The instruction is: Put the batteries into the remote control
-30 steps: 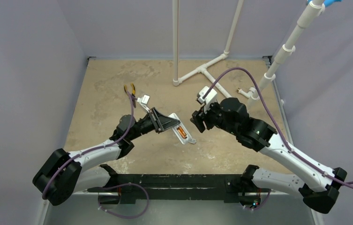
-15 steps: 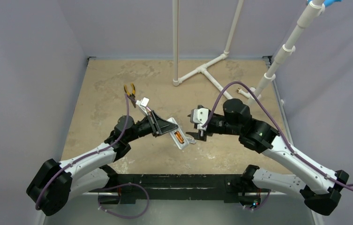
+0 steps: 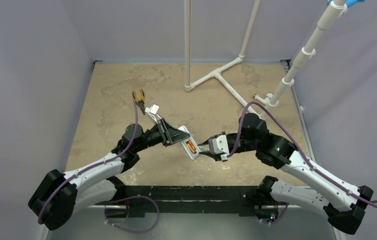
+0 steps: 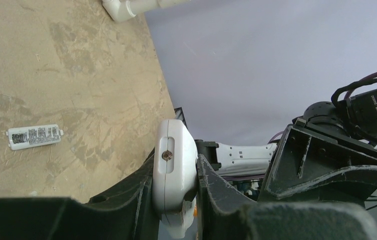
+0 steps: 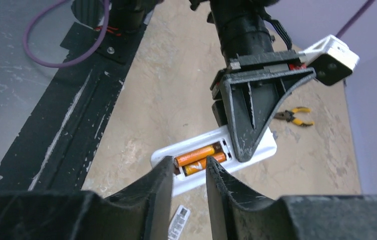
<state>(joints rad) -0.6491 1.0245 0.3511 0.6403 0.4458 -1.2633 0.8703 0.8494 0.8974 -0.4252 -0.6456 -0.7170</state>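
Note:
The white remote control point(image 5: 256, 149) is held off the table, back side up, with two orange batteries point(image 5: 197, 154) lying side by side in its open recess. My left gripper point(image 4: 174, 167) is shut on one end of the remote control point(image 4: 172, 160). My right gripper point(image 5: 189, 169) has its jaws a narrow gap apart, the tips at the near end of the batteries with nothing between them. I cannot tell whether the tips touch. In the top view the right gripper point(image 3: 205, 149) meets the remote control point(image 3: 194, 154) and batteries point(image 3: 191, 146) beside the left gripper point(image 3: 176, 135).
A small whitish cover plate point(image 4: 33, 136) lies flat on the tan table, also showing below the remote as a cover plate point(image 5: 178, 220). Yellow-handled pliers point(image 3: 138, 95) lie at the left rear. A white pipe frame point(image 3: 216, 75) stands at the back. A black base rail point(image 3: 186, 192) runs along the near edge.
My right arm has swung down and left from mid-table to the remote's free end, and its jaws have narrowed. The left arm shifted the remote slightly lower-left, then held still.

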